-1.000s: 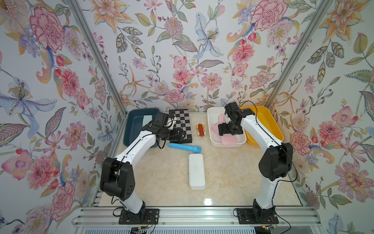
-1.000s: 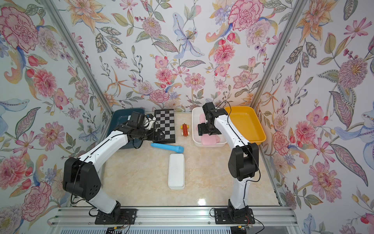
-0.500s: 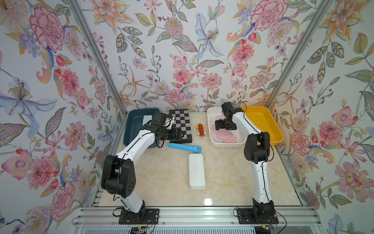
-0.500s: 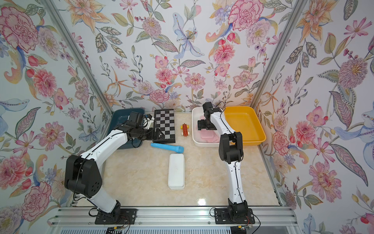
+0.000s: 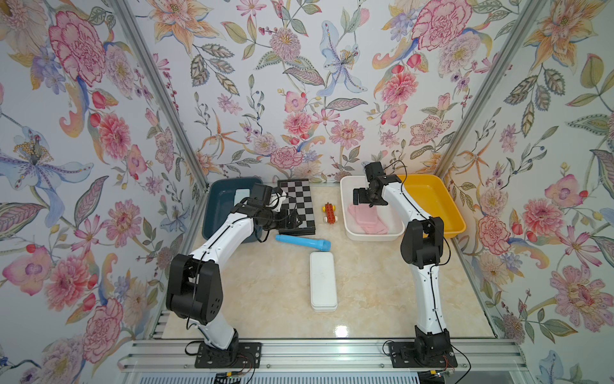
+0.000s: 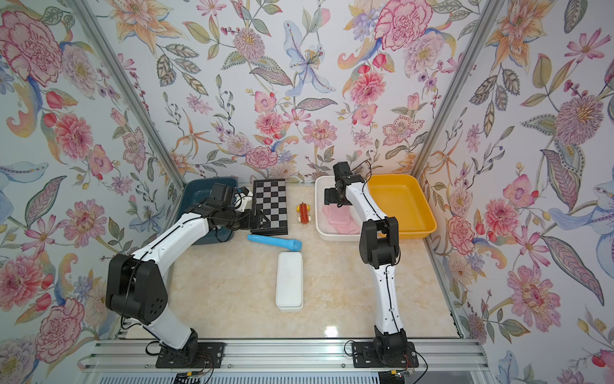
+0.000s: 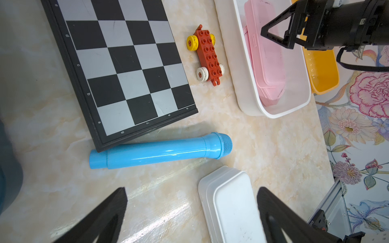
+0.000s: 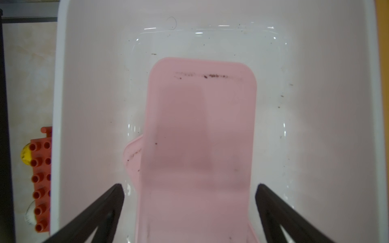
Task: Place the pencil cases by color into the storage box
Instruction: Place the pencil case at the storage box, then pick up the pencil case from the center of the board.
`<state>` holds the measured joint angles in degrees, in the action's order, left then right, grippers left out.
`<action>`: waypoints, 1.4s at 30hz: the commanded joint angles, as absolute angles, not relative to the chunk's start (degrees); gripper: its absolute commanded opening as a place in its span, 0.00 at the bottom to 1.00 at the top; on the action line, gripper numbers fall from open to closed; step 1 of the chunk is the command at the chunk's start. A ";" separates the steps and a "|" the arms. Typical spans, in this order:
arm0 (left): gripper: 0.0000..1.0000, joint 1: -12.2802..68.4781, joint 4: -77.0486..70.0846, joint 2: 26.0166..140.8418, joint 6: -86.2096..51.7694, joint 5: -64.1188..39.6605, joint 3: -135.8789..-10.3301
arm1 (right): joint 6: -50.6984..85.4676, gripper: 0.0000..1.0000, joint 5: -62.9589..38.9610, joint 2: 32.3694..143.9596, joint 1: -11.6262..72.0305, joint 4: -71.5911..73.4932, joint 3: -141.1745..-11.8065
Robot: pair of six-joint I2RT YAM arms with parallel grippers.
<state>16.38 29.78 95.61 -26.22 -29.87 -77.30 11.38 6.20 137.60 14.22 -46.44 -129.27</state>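
Note:
Two pink pencil cases (image 5: pixel 367 219) (image 6: pixel 337 220) (image 8: pixel 200 126) lie overlapping in the white storage box (image 5: pixel 347 229) (image 6: pixel 319 229) (image 8: pixel 94 84). My right gripper (image 5: pixel 360 200) (image 6: pixel 330 201) (image 8: pixel 189 187) hangs open just above them, holding nothing. White pencil cases (image 5: pixel 323 281) (image 6: pixel 289 281) (image 7: pixel 231 206) lie stacked mid-table. A light blue pencil case (image 5: pixel 242 196) rests in the dark blue tray (image 5: pixel 219 212) (image 6: pixel 196 199). My left gripper (image 5: pixel 293 217) (image 6: pixel 260 222) (image 7: pixel 191 192) is open and empty over the checkerboard's near edge, and the white stack's end shows between its fingers, farther off.
A checkered board (image 5: pixel 295 204) (image 7: pixel 126 63), a red brick car (image 5: pixel 330 212) (image 7: pixel 205 56) and a bright blue tube (image 5: pixel 302 242) (image 7: pixel 160 152) lie between the trays. A yellow tray (image 5: pixel 432 202) (image 6: pixel 402 202) stands right of the white box, against the wall.
My right gripper opened fully and drew a little toward the back of the white box, with its elbow swinging inward. The left arm has barely moved.

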 commanded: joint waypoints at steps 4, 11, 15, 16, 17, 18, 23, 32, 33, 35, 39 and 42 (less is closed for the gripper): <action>0.98 15.89 28.94 95.99 -26.72 -30.94 -76.20 | 12.30 1.00 9.07 138.70 14.33 -38.89 -128.04; 0.98 16.96 28.87 95.04 -26.86 -27.23 -75.25 | 12.37 1.00 10.49 134.23 15.28 -37.63 -123.15; 0.98 18.41 29.01 94.16 -26.63 -23.82 -74.58 | 13.83 1.00 8.71 126.07 15.95 -35.29 -112.70; 0.98 18.74 29.01 94.09 -26.63 -23.35 -74.45 | 14.29 1.00 8.36 123.61 16.12 -34.74 -110.16; 0.98 18.98 29.00 94.08 -26.78 -22.84 -74.44 | 14.69 1.00 8.41 120.59 16.34 -34.03 -106.82; 0.98 19.42 29.00 94.06 -26.87 -22.32 -74.44 | 15.00 1.00 8.85 117.12 16.75 -32.32 -102.69; 0.98 21.56 29.00 93.12 -26.24 -20.20 -74.62 | 15.10 1.00 10.17 101.35 17.83 -22.10 -85.37; 0.98 25.28 30.48 92.10 -26.05 -16.05 -74.29 | 17.07 1.00 10.69 85.21 20.86 -28.95 -74.02; 0.98 26.09 32.09 92.25 -26.41 -15.68 -74.80 | 17.79 1.00 10.82 83.00 21.63 -31.51 -73.29; 0.98 28.26 35.07 91.92 -27.94 -13.96 -75.49 | 18.69 1.00 12.48 78.94 22.77 -36.06 -71.73; 0.98 35.53 35.98 89.15 -34.46 -8.34 -74.36 | 20.30 1.00 14.24 70.82 22.24 -42.62 -67.81; 0.98 39.64 36.06 88.73 -42.31 -6.55 -74.18 | 20.77 1.00 13.20 66.02 20.65 -45.35 -65.73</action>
